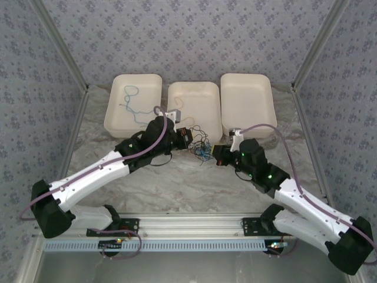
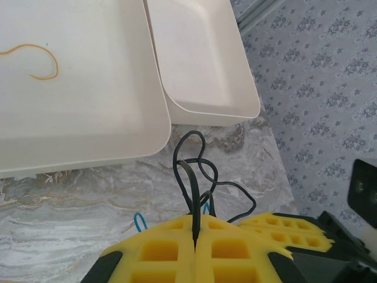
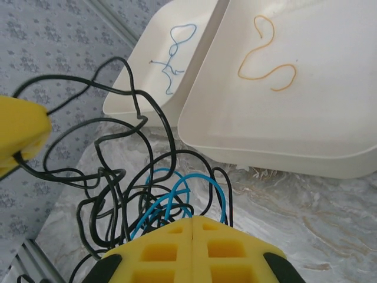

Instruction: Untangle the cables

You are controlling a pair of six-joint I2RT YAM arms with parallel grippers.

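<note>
Now, left gripper (image 2: pixel 194 233): gripped black cable (image 2: pixel 187 159)
Right gripper (image 3: pixel 193 233): gripped blue cable (image 3: pixel 177 197)
Your pull: needed to be slow, apart

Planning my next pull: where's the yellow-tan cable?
In the right wrist view, the yellow-tan cable lies alone in the middle tray, right of the left tray holding a blue cable, beyond the tangle.

Three trays stand in a row at the back of the table (image 1: pixel 177 183). The left tray (image 1: pixel 147 109) sits just beside the middle tray (image 1: pixel 194 106) on one side, and the right tray (image 1: pixel 247 103) on the other. A single cord (image 3: pixel 265 56) lies in the middle tray, a second cord (image 1: pixel 129 100) in the left tray. Just in front of the middle tray is the tangle of cables (image 1: pixel 203 147), with the left gripper (image 1: pixel 188 137) at its left and the right gripper (image 1: pixel 219 154) at its right.
</note>
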